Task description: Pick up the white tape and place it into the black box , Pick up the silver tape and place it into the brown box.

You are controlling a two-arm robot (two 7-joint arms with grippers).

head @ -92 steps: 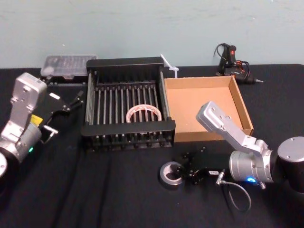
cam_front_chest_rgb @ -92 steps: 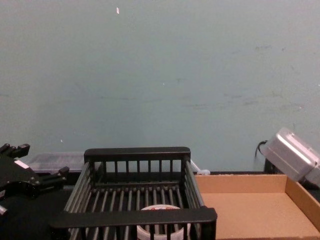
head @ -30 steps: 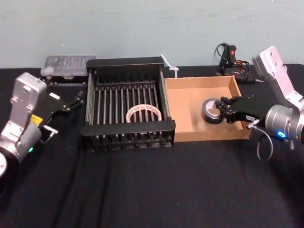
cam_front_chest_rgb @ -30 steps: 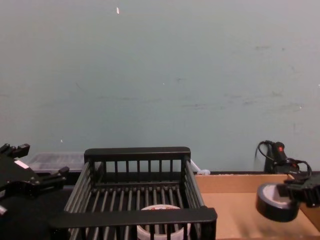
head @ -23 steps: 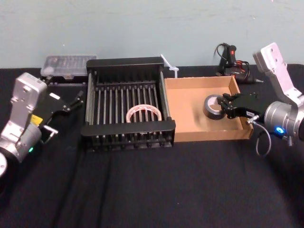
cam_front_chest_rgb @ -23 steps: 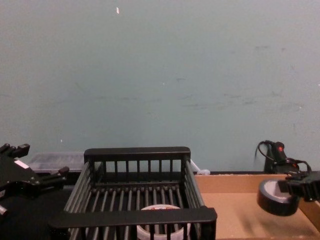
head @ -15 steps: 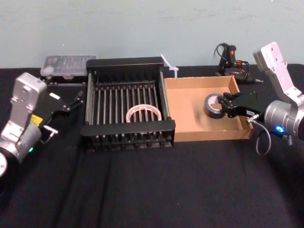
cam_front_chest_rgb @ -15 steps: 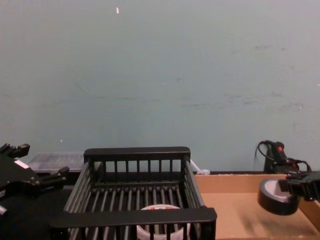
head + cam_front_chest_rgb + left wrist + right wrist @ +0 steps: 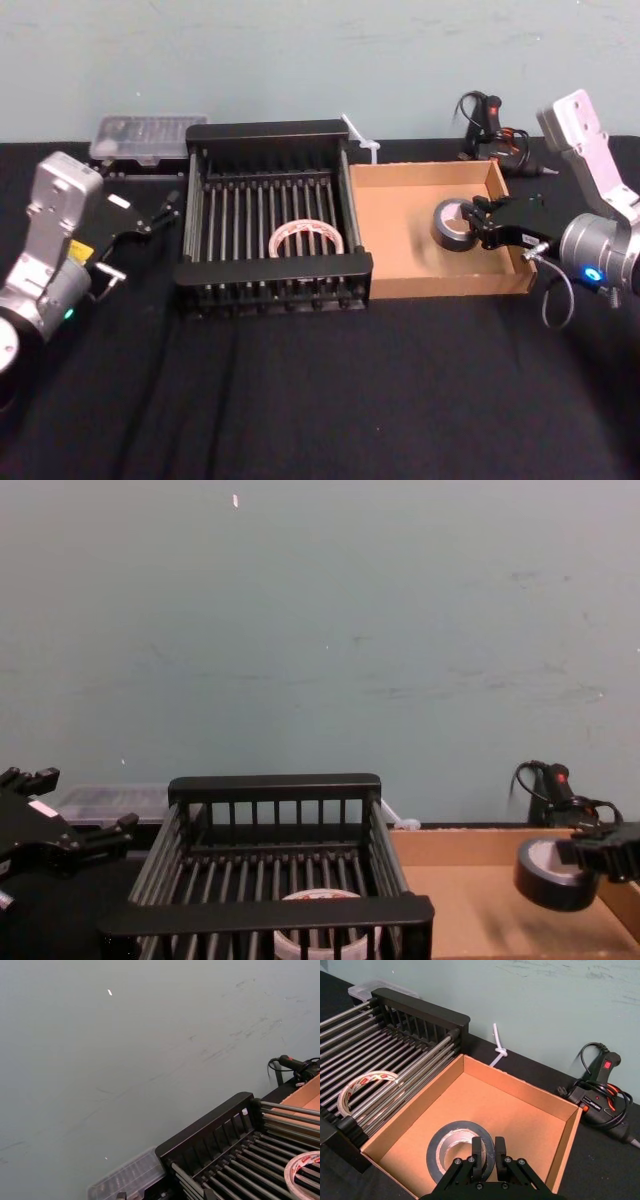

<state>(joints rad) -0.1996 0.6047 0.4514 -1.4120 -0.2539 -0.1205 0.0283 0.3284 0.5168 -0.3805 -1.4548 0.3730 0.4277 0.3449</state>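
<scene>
With white tape (image 9: pixel 306 240) already lying in black box (image 9: pixel 272 135), holding silver tape (image 9: pixel 453 223) pinched in right gripper (image 9: pixel 479 229) jaws over brown box (image 9: pixel 391 230); left gripper (image 9: pixel 150 215) jaws spread, idling beside.

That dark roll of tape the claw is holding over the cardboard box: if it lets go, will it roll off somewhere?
Probably not far. The silver tape hangs tilted in the right gripper above the brown box, whose low walls should stop any rolling. It looks stiff and compact, keeping its round shape under the pinch, so it likely lands and settles flat.
</scene>
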